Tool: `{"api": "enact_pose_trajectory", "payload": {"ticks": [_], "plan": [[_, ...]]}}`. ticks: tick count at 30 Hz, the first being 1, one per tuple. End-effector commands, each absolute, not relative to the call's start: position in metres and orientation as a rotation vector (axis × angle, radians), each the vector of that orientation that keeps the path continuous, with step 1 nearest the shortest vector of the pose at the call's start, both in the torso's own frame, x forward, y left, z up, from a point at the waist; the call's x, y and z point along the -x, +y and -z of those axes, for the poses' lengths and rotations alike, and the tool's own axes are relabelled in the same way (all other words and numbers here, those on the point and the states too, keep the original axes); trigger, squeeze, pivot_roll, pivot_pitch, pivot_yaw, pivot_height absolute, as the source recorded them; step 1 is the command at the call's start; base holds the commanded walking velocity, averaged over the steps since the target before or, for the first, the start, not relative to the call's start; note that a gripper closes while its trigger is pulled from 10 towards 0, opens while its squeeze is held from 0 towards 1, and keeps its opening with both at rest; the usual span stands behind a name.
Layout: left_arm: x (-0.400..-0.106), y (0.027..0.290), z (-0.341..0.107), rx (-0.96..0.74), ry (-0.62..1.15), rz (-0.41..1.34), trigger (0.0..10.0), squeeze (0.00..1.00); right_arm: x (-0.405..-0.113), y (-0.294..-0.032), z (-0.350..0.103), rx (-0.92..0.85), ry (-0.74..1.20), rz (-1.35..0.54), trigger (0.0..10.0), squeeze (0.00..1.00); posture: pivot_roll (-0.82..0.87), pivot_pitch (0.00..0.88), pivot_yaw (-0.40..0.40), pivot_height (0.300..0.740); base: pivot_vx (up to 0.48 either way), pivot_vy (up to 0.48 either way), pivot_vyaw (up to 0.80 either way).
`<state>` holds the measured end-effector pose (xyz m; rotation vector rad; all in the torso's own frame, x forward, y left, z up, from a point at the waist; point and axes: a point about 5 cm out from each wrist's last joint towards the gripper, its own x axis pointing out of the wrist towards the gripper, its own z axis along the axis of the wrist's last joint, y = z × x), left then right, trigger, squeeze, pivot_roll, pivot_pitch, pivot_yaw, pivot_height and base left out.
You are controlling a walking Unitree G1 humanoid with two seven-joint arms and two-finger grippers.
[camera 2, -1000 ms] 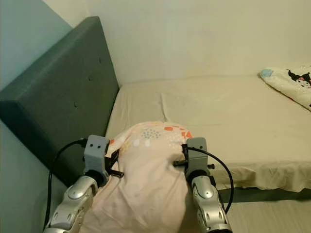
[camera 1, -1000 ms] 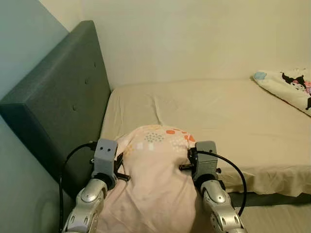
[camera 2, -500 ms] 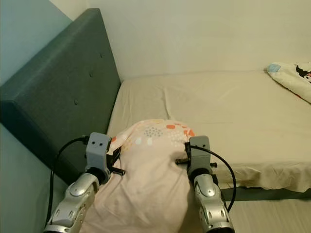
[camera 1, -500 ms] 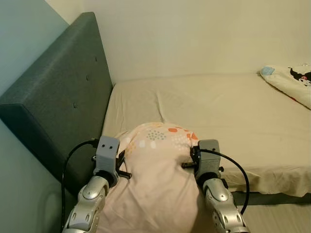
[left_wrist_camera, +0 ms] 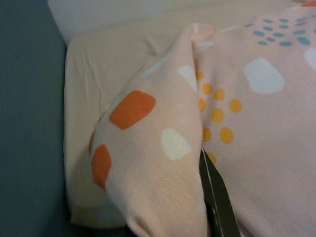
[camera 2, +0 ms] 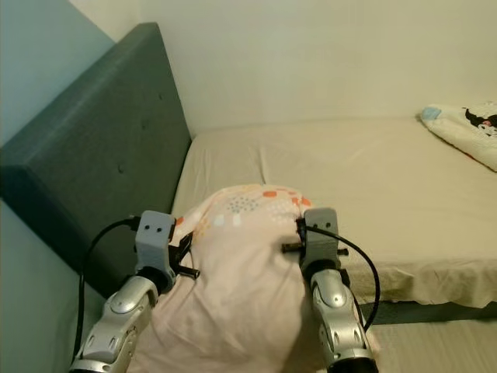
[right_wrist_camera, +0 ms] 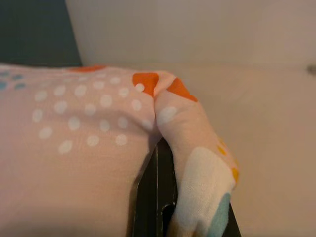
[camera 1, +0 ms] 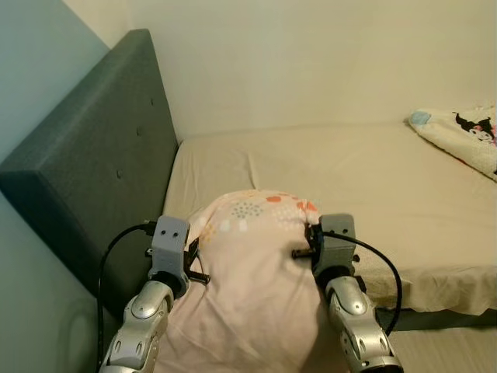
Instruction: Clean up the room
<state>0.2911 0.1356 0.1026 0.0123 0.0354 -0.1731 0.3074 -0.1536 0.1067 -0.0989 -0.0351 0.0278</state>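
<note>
Bedroom corner with cream walls was what I had in front of me, with the bed [camera 1: 365,186] stretching from about 11 o'clock across to 3 o'clock under a wrinkled beige sheet. Its dark grey tufted headboard [camera 1: 93,163] ran up the 9 to 11 o'clock side. Way over at 2 o'clock a white blanket with black cartoon prints [camera 1: 458,140] sat on the far edge of the mattress, well apart from me.

Main thing was the pillow [camera 1: 252,280], pale pink with orange, white and teal spots, which I was holding up between both arms at 6 o'clock, its top end just over the near edge of the bed. My left claw [camera 1: 192,263] was clenched on the pillow's left corner. In the left wrist view the fabric bunched over one black finger [left_wrist_camera: 217,197], with the beige sheet and headboard behind it. My right claw [camera 1: 305,242] was clenched on the right corner the same way. The right wrist view had the cloth folded around the black fingers [right_wrist_camera: 160,197], orange patches on top.

Black cables looped off both wrists, and the pillow's lower part hung down between my silver forearms.
</note>
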Motion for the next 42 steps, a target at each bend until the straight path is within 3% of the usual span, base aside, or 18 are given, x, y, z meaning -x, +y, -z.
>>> {"api": "enact_pose_trajectory", "payload": {"ticks": [1,42], "plan": [[-0.294,0.141,-0.113,-0.010,-0.017,0.145,10.0,0.00,-0.312,-0.162,-0.126,0.079,-0.131,0.021,10.0,0.00,-0.08,0.060,0.057,0.740,0.296,0.000,0.00],[-0.294,0.137,-0.113,0.002,-0.025,0.185,10.0,0.00,-0.308,-0.158,-0.115,0.077,-0.083,0.000,10.0,0.00,-0.09,0.062,0.059,0.740,0.308,0.000,0.00]]}}
